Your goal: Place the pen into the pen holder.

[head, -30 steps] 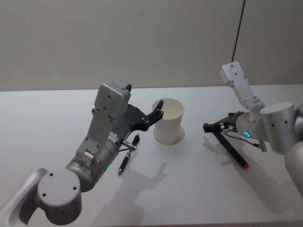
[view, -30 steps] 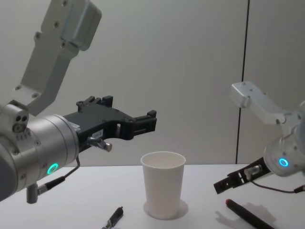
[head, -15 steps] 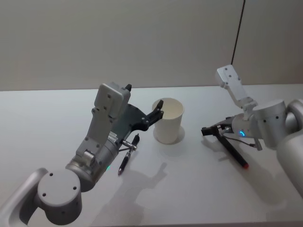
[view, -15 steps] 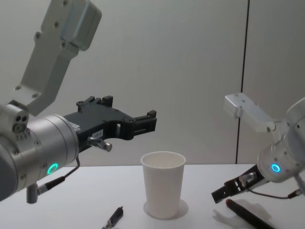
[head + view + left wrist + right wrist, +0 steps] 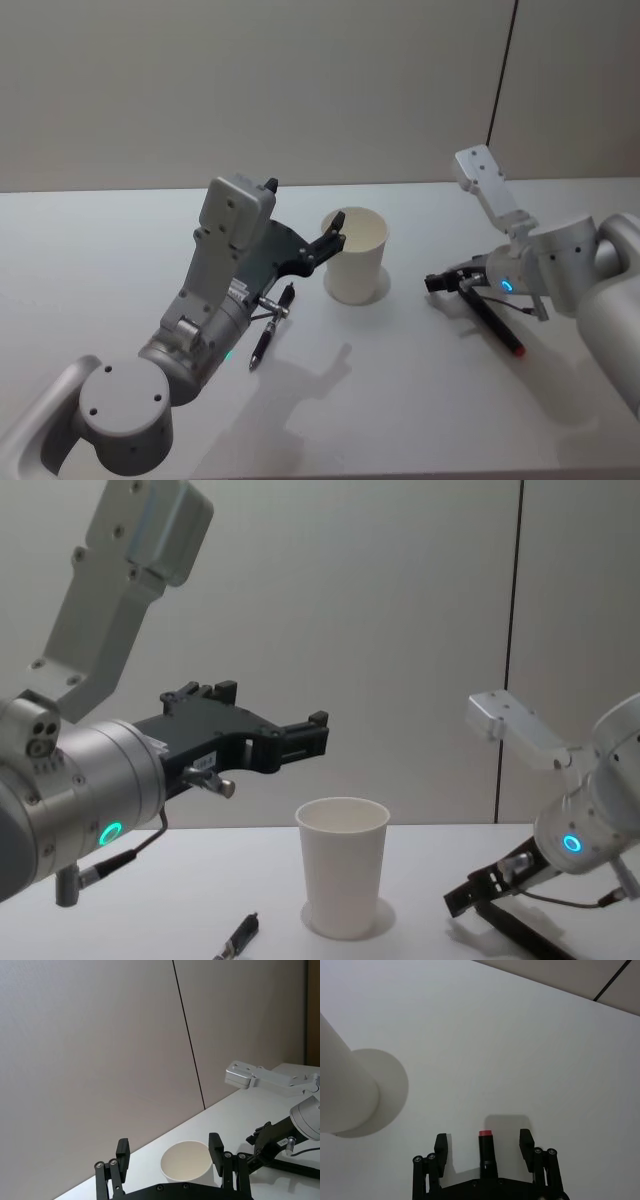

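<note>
On the white table [image 5: 400, 420], to the robot's right of centre, the right gripper [image 5: 440, 282] sits low with its fingers spread either side of a dark pen [image 5: 485, 1146] with a red end. This pen lies flat, apart from the pen holder [image 5: 356, 255], a white paper cup standing upright mid-table. Nothing is pinched yet, so the step in hand looks like the grasp. Next, the fingers would need to close on the barrel, lift it, tip it upright and carry it over the cup's rim. The left gripper [image 5: 325, 245], also spread and empty, hovers just beside the cup. A second black pen [image 5: 262, 345] lies on the table near that arm.
</note>
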`<state>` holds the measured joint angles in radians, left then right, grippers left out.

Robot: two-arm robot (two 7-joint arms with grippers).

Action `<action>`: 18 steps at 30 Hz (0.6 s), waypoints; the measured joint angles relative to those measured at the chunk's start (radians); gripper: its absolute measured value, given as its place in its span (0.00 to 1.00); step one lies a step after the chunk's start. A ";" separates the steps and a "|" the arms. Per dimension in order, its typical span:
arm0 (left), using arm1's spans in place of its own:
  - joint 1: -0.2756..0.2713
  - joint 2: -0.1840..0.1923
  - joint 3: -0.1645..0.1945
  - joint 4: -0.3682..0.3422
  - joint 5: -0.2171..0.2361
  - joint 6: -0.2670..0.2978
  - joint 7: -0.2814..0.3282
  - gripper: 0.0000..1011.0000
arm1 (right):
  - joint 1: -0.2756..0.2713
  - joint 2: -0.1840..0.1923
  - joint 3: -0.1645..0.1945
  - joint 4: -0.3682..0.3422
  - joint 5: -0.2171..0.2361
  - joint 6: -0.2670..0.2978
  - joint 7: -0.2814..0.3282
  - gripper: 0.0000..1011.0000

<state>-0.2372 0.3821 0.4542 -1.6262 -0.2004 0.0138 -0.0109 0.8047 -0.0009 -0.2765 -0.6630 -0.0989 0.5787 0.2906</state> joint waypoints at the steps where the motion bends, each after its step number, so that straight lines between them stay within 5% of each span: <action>1: 0.000 0.000 0.000 0.000 0.000 0.000 0.000 0.99 | 0.004 -0.001 0.000 0.009 0.001 -0.004 0.000 0.91; 18: 0.000 0.000 0.000 0.000 0.000 0.000 0.000 0.99 | 0.043 -0.014 0.004 0.117 0.008 -0.053 -0.001 0.45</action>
<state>-0.2372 0.3821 0.4542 -1.6262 -0.2004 0.0138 -0.0109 0.8478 -0.0150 -0.2722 -0.5462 -0.0913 0.5256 0.2893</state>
